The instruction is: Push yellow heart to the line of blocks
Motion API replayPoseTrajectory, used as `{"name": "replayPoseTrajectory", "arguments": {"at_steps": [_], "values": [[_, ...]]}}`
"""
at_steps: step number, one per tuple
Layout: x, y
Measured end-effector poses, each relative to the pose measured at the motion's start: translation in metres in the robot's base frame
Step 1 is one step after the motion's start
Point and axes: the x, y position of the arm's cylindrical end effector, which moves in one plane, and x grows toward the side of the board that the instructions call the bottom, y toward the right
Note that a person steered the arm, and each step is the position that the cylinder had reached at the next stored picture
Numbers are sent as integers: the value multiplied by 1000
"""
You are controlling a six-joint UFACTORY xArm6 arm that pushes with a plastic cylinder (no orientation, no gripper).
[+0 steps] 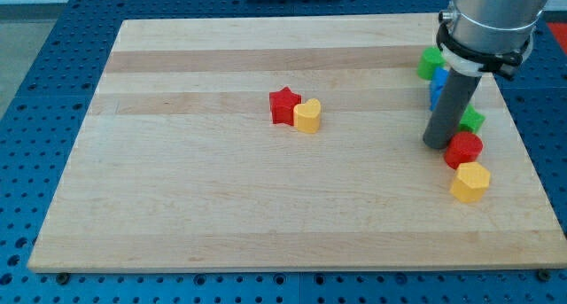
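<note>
The yellow heart (307,115) lies near the board's middle, touching a red star (283,105) on its left. At the view's right a line of blocks runs top to bottom: a green block (431,62), a blue block (437,84) partly hidden by the rod, a green block (472,120), a red cylinder (463,150) and a yellow hexagon (470,181). My tip (438,144) rests on the board just left of the red cylinder, far to the right of the yellow heart.
The wooden board (221,206) lies on a blue perforated table (35,91). The arm's grey body (487,20) hangs over the board's top right corner.
</note>
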Motion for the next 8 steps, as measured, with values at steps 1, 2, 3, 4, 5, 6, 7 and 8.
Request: {"name": "replayPoseTrajectory", "arguments": {"at_steps": [1,2,3,4,5,6,7,8], "values": [[0,-5],[1,-56],[2,-110],[2,-152],[-8,-166],[-25,-166],[-48,-166],[-64,-170]]}}
